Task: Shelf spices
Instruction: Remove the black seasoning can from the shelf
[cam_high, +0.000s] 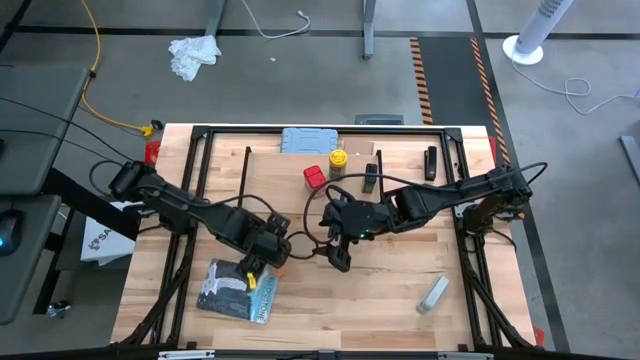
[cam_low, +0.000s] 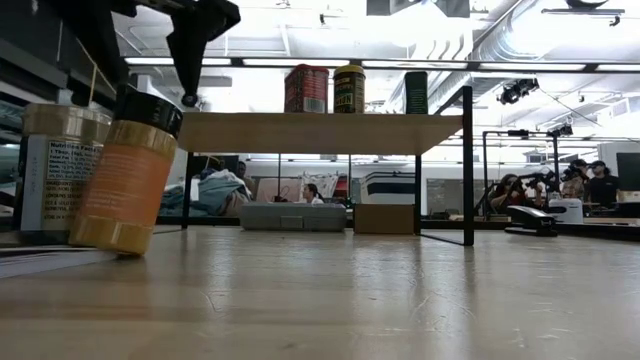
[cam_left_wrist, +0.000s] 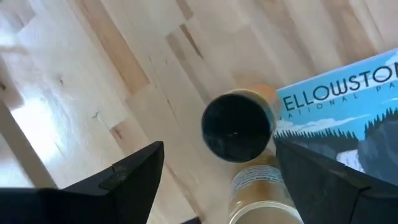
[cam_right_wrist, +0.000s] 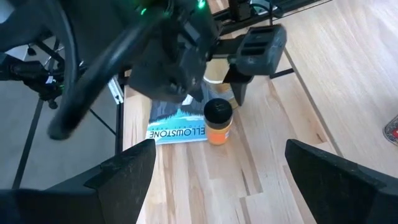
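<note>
Landmark: the amber jar (cam_right_wrist: 218, 122) with the black cap, standing on the counter (cam_high: 370, 300) with its base against the edge of a blue booklet (cam_high: 232, 291); every place below is given from it.
Tan cylinder: a tan cylinder (cam_low: 58, 172) stands just beside the amber jar, on the booklet side, close enough to get in the way of a grasp.
Shelf: the shelf (cam_low: 320, 131) stands well away from the amber jar, toward the far edge of the counter; a red tin (cam_low: 307, 89), a yellow jar (cam_low: 349, 88) and a dark tin (cam_low: 416, 92) already stand on its plank.
My left jaws: my left gripper (cam_left_wrist: 214, 177) hangs directly above the amber jar's cap, jaws spread wide, one on each side of the cap and holding nothing.
My right jaws: my right gripper (cam_right_wrist: 214, 180) waits above the counter on the shelf side of the amber jar, jaws wide and empty.
Step in hand, as I judge it: moving away from the amber jar with my left jaws open.
Method: I rise clear of the jar, keeping the cap free between my jaws.
Clearance: I keep the jaw on the booklet side off the tan cylinder.
Grip: I keep my left jaws open and leave the jar on the counter.
Risk: the jar looks slightly tilted on the booklet's edge, so a touch from my jaws could tip it.
</note>
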